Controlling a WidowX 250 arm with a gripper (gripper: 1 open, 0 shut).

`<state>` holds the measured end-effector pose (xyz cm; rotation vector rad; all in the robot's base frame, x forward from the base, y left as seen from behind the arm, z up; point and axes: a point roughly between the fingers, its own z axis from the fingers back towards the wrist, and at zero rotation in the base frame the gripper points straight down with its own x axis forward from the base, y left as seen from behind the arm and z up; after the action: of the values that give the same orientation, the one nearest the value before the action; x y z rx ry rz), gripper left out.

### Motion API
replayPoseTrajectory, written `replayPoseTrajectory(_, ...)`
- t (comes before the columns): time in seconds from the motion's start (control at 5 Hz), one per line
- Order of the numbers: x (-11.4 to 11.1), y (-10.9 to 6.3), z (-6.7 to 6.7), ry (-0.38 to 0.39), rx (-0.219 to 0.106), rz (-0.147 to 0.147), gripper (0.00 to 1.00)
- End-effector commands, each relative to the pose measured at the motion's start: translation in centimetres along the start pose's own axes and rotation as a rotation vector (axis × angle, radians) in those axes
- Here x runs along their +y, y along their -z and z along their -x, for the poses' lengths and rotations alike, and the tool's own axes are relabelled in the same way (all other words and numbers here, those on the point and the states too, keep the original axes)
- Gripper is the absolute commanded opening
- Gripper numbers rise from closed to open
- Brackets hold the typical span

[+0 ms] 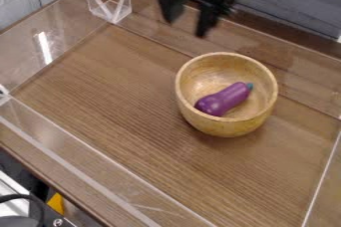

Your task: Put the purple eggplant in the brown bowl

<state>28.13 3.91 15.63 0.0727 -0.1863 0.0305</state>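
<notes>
The purple eggplant (224,98) lies inside the brown bowl (194,113), tilted with one end toward the bowl's right wall. The bowl sits on the wooden table right of centre. My gripper (186,15) hangs above and to the upper left of the bowl, well clear of its rim. Its two black fingers (209,17) point down with a gap between them and nothing in that gap.
A clear plastic wall (80,176) rings the wooden table (107,102). A small clear triangular stand (110,4) sits at the back left corner. A grey backdrop runs behind the table.
</notes>
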Motion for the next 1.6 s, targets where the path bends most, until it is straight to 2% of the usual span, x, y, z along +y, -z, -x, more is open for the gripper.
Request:
replayPoseTrajectory(0.0, -1.3, -1.2, 0.0, 0.005, -0.06, -0.004, 0.0)
replayPoseTrajectory(0.2, -4.7, -0.7, 1.2, -0.001, -0.039, 0.008, 0.0)
replayPoseTrajectory(0.4, -8.5, 0.2, 1.8, -0.012, -0.025, 0.005, 0.0)
replayPoseTrajectory(0.6, -9.1, 2.0, 2.3, -0.019, -0.015, 0.0, 0.0)
replayPoseTrajectory(0.8, -8.4, 4.2, 2.4, -0.025, -0.004, -0.006, 0.0)
replayPoseTrajectory(1.0, -8.8, 6.2, 1.7, 0.002, 0.003, -0.003, 0.0)
replayPoseTrajectory(1.2, -9.3, 7.5, 1.1, 0.027, 0.006, 0.0, 0.0)
replayPoseTrajectory(1.4, -9.3, 8.0, 2.3, 0.002, 0.02, -0.004, 1.0)
